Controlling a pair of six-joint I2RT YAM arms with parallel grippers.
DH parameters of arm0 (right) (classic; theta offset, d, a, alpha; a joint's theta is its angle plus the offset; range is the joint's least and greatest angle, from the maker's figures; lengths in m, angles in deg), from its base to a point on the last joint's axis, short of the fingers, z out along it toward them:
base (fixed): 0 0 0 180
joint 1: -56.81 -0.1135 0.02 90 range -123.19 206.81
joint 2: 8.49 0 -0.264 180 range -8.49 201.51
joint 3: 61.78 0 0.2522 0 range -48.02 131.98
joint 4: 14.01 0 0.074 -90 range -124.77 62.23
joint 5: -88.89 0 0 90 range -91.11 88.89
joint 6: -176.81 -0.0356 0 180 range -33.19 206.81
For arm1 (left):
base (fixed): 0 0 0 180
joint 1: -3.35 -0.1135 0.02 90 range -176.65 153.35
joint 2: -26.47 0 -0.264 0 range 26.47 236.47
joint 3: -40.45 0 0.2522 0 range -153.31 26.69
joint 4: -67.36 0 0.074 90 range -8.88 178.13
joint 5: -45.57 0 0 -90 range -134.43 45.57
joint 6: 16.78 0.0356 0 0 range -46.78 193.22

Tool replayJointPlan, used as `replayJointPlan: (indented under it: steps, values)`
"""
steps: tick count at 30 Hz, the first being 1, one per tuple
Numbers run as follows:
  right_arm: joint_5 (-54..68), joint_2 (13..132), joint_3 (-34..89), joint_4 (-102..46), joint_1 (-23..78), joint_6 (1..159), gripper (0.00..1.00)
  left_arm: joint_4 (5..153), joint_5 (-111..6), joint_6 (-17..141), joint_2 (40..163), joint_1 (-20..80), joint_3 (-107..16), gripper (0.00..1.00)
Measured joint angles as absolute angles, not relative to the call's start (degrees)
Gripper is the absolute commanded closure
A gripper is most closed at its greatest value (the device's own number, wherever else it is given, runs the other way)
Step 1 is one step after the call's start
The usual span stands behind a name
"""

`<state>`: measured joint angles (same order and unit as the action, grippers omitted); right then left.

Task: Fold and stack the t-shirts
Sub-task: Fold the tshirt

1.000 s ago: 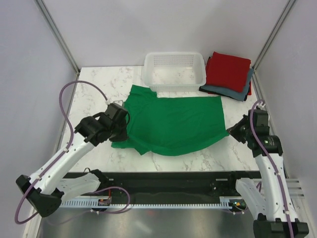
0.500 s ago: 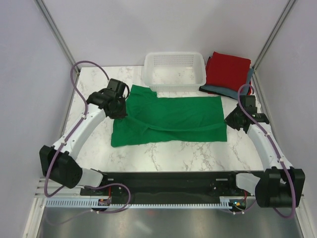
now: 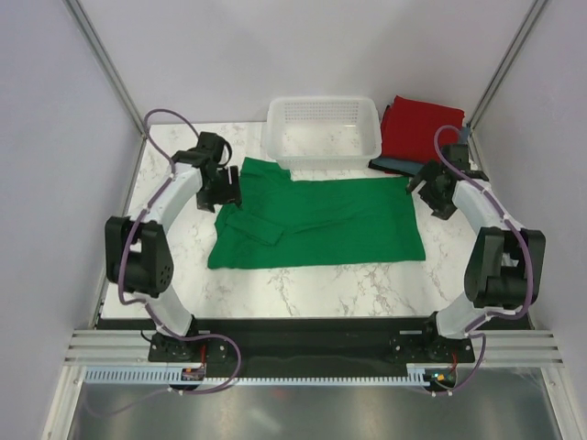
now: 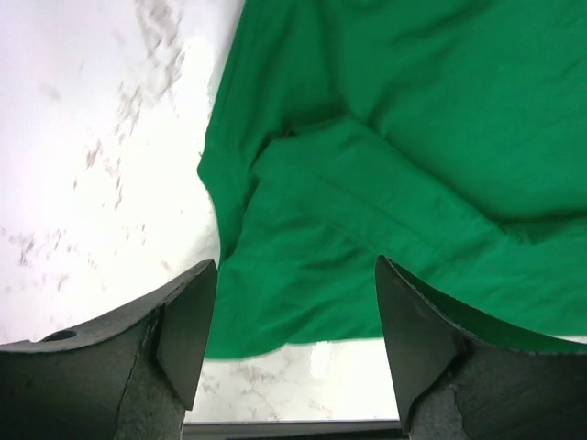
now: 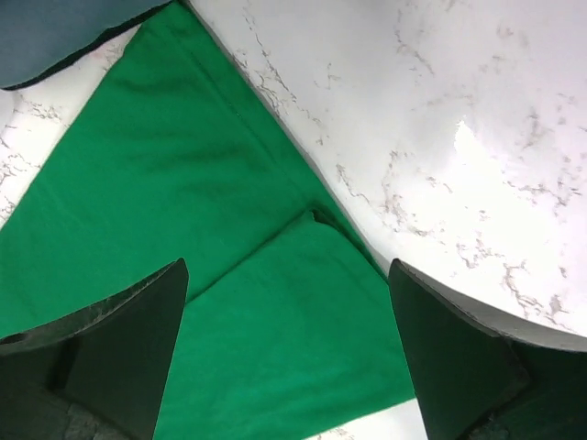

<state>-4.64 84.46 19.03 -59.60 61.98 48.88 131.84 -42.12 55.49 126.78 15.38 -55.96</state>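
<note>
The bright green t-shirt (image 3: 321, 220) lies flat mid-table, folded over on itself, with a sleeve doubled back at its left. My left gripper (image 3: 226, 190) hovers open over the shirt's far left corner, nothing between its fingers (image 4: 188, 330); green cloth (image 4: 385, 165) and bare marble share its wrist view. At the shirt's far right corner my right gripper (image 3: 433, 191) is open too, above a folded edge of the green t-shirt (image 5: 211, 229). A red folded t-shirt (image 3: 422, 128) rests on a grey-blue one (image 3: 396, 166) at the back right.
A white mesh basket (image 3: 323, 158) stands at the back centre, just beyond the green shirt. A corner of the grey-blue shirt (image 5: 64, 27) shows in the right wrist view. Bare marble table (image 3: 303, 289) lies in front of the shirt.
Both arms swung toward the back of the table with the shirt's near edge, folding it over. Both grippers then let go and opened.
</note>
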Motion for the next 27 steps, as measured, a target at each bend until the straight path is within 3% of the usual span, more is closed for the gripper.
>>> replayJointPlan:
  steps: [5, 9, 13, 17, 21, 27]
  values:
    - [-2.26, 74.84, 11.73, -59.80, 63.33, 50.15, 0.04, 128.39, -41.88, 50.46, 108.75, 14.60, -43.37, 0.23]
    - [1.02, 62.03, 0.14, -59.41, 63.42, 49.62, 0.11, 122.05, -42.69, 42.59, 89.82, 14.55, -27.35, 0.19]
    - [2.09, 58.99, -7.16, -59.51, 63.42, 49.80, 0.20, 116.94, -43.06, 33.87, 78.87, 14.55, -12.38, 0.16]
    - [3.03, 59.95, -11.84, -58.40, 63.55, 50.15, 0.27, 114.40, -43.02, 26.46, 74.32, 14.29, -1.19, 0.14]
    - [3.60, 62.25, -14.02, -56.61, 63.88, 50.21, 0.31, 112.13, -41.71, 22.02, 73.25, 14.16, 2.53, 0.11]
    - [3.58, 64.92, -13.91, -52.17, 64.23, 51.18, 0.47, 106.71, -39.24, 19.23, 71.22, 13.90, 6.11, 0.10]
